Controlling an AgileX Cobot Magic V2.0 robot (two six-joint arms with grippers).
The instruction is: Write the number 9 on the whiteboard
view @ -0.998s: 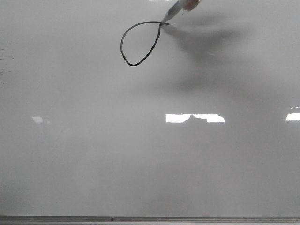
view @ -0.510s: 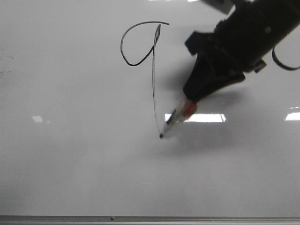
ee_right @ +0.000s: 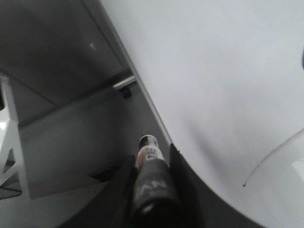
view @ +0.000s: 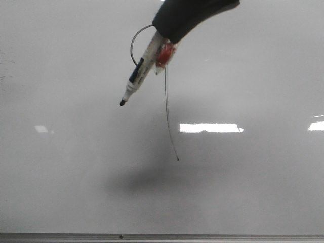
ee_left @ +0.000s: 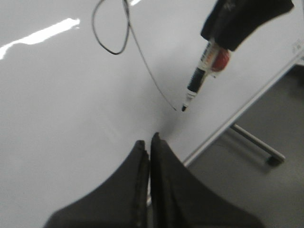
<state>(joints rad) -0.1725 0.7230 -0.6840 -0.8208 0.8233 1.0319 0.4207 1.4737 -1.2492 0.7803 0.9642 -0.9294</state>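
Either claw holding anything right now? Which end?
Right claw is shut on the marker, gripping its rear barrel; tip points free, off the whiteboard. Left claw is shut and empty.

Looks like a lab or office room: a framed whiteboard (ee_left: 57, 118) on a metal stand leg (ee_left: 254, 142) (ceiling lights glaring off its gloss) over plain grey floor (ee_left: 266, 199)
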